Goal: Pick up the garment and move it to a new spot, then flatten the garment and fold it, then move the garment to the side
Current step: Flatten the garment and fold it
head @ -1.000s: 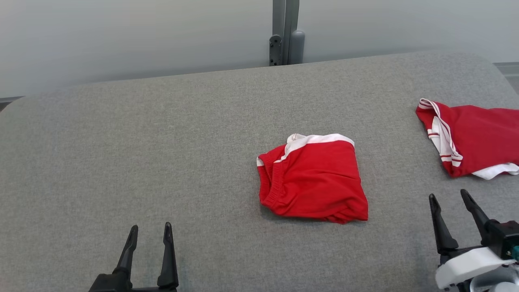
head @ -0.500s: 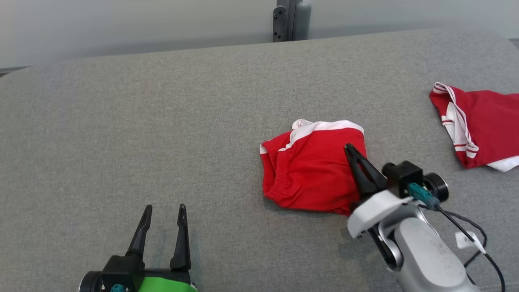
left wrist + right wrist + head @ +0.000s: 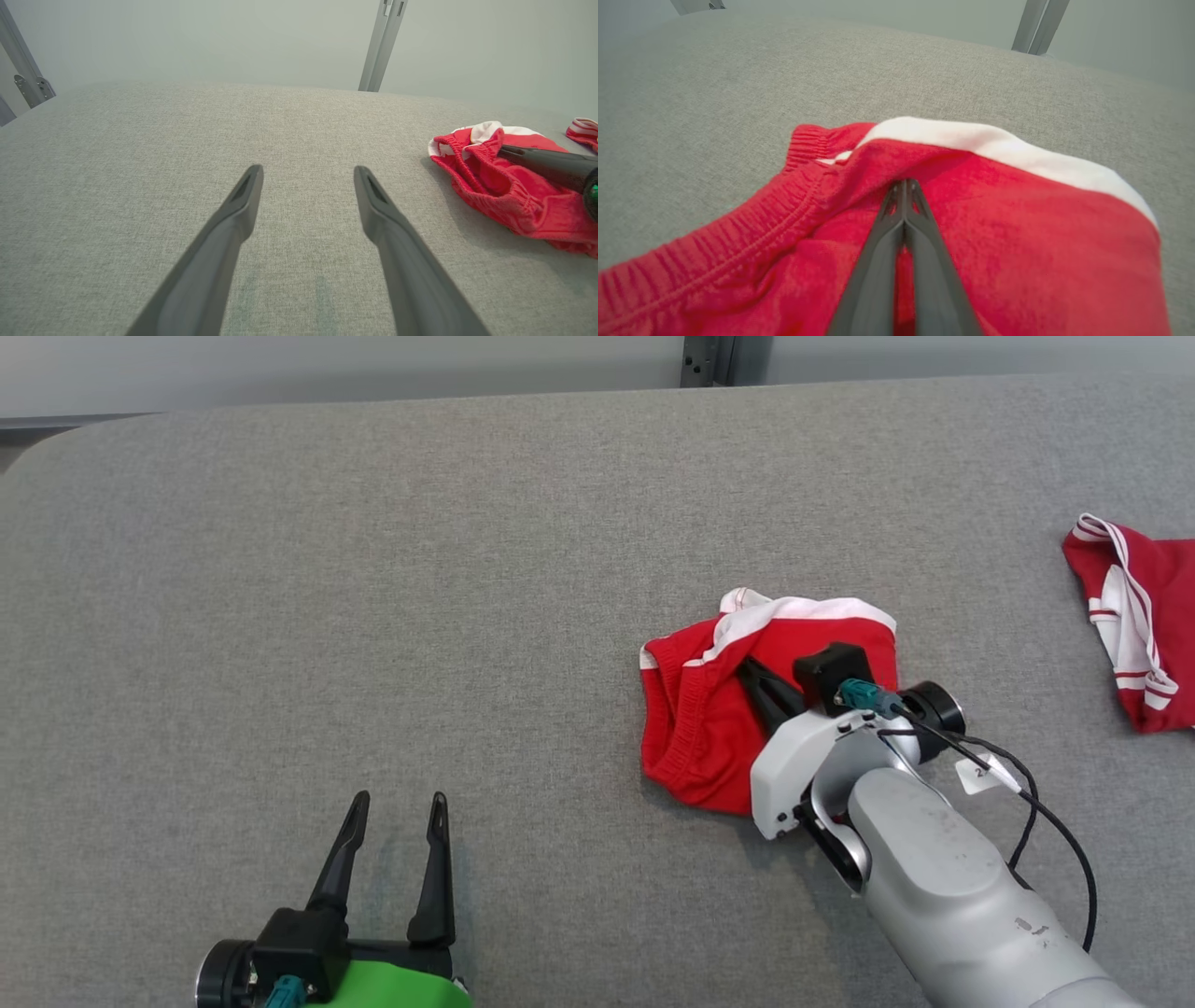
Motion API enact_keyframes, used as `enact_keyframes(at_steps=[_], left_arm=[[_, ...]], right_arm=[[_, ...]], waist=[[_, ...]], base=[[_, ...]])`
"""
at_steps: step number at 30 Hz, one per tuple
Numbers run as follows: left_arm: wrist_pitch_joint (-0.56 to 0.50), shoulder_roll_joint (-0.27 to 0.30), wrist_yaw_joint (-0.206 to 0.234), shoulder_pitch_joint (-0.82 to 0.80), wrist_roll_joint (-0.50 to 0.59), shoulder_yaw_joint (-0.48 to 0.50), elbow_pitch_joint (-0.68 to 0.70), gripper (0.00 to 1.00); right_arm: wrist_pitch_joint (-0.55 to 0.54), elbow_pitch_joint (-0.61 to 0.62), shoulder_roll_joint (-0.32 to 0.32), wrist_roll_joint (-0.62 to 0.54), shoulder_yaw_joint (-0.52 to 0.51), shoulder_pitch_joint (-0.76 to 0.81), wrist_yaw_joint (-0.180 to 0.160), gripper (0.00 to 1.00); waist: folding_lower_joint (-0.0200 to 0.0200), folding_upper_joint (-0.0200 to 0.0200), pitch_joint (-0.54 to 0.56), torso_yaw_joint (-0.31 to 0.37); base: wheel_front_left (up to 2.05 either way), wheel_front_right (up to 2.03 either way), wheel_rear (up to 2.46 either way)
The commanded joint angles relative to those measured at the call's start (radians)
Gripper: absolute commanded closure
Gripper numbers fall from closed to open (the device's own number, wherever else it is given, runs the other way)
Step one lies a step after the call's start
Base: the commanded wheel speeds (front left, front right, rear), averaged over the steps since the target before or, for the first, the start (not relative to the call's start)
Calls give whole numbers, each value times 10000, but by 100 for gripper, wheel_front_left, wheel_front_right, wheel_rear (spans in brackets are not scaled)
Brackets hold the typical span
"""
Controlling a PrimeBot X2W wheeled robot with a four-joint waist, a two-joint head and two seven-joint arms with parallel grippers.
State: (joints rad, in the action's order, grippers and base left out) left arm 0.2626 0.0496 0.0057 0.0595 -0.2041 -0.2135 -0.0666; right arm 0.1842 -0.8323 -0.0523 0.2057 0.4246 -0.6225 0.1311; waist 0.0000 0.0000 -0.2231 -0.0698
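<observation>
While right jaws pinch the red garment (image 3: 695, 739), the cable tag (image 3: 977, 773) is illegible

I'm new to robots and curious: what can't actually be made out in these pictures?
Right wrist view: whether the shut right tool pinches cloth of the crumpled red shorts with white trim; the tool itself hides the contact.
Head view: the second red-and-white striped garment is cut off by the right edge.
Head view: small white cable tag, print too small to read.
</observation>
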Motion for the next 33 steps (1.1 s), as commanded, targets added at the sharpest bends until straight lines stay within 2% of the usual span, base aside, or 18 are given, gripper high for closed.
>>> enact_keyframes(at_steps=[1,13,25,33], left_arm=[[24,21,26,-188,10,-26,-19,0],[24,21,114,-320,-162,-287,-94,0],[24,21,142,-276,-207,-232,-138,0],[24,21,184,-9,-202,-65,-49,0]], right_arm=[[-80,-74,10,253,251,-185,-8,100],[-433,-638,10,1293,1798,-974,-8,100],[75,-315,0,2317,4032,-821,-8,100],[652,-548,2,2639,4391,-940,-8,100]], waist=[[0,0,-5,-65],[0,0,-62,-296],[0,0,67,-192],[0,0,416,235]], base=[[0,0,0],[0,0,0],[0,0,0],[0,0,0]])
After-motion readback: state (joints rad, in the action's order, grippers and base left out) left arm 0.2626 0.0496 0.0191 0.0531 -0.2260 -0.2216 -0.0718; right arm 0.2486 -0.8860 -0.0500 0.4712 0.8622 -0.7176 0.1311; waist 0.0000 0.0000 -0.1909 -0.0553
